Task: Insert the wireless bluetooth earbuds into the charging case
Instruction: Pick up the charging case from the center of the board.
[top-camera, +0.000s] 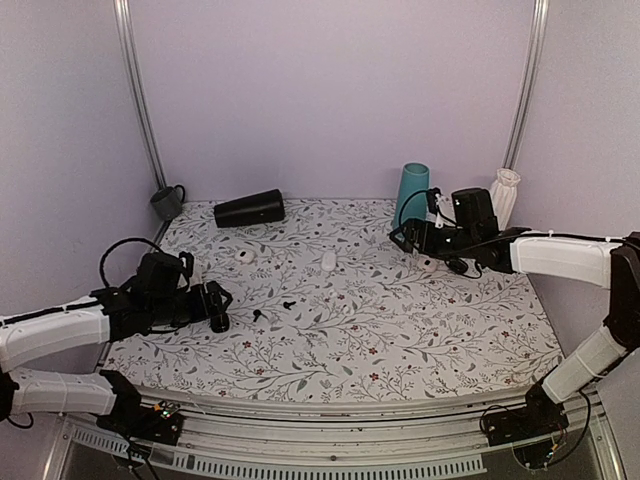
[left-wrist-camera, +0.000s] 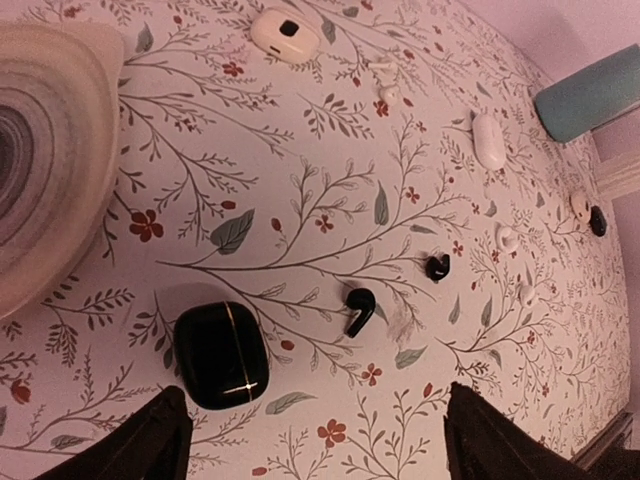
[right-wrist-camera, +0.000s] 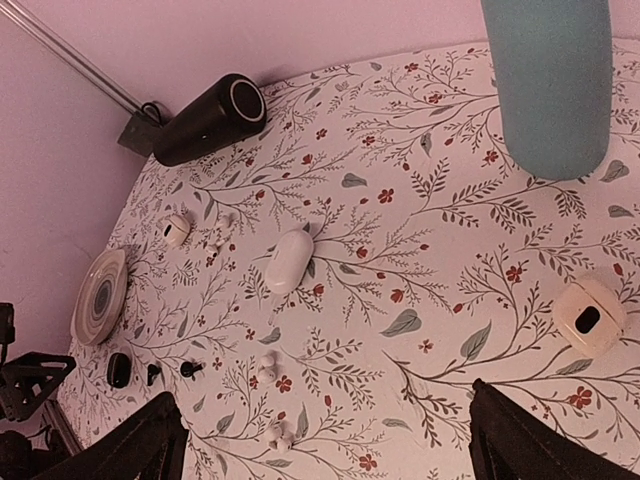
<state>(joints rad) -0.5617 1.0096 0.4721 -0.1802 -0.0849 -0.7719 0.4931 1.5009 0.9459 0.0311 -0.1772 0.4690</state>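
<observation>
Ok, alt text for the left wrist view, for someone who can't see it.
A black charging case lies on the floral tablecloth just ahead of the open left hand, with two tiny black earbuds loose to its right. White cases and a teal cylinder sit farther off.

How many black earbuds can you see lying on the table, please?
2: one black earbud lies just right of the charging case, the other earbud slightly farther right; more could be hidden.

This is looking like a robotics lab cell: plain lilac panels are walling in a desk (floral-patterned cover), aluminium posts are standing in the corners, and two cabled arms are sitting bolted along the front rail.
</observation>
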